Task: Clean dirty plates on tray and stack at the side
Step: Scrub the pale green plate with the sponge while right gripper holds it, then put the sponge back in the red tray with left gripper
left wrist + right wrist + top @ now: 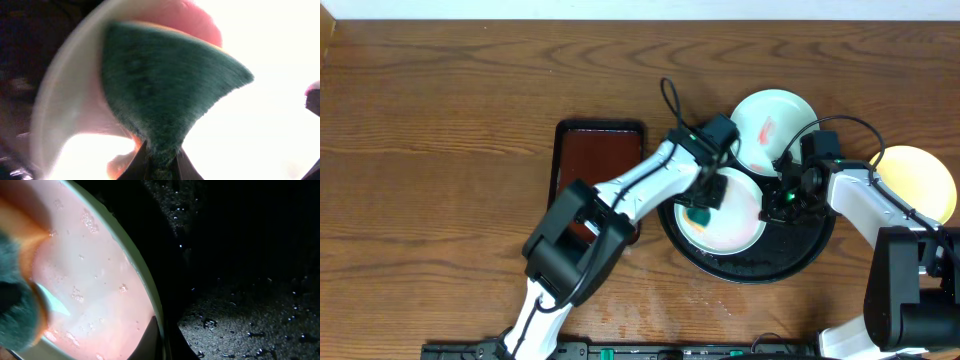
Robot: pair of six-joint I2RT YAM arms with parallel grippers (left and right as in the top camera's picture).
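A white plate [735, 225] lies on the black tray [790, 255], wet and pink-tinged. My left gripper [705, 203] is shut on a green sponge [160, 85] and presses it onto this plate [60, 100]. My right gripper [775, 203] is shut on the plate's right rim [155, 305], one finger inside and one outside. The sponge also shows at the left of the right wrist view [15, 310]. A second white plate [770, 125] with a red smear sits at the tray's far edge. The pale yellow plate [920, 180] lies on the table to the right.
A red-brown rectangular tray [595, 160] lies left of the black tray, partly under my left arm. The black tray's floor [250, 325] is wet with droplets. The wooden table [440, 150] stretches to the left.
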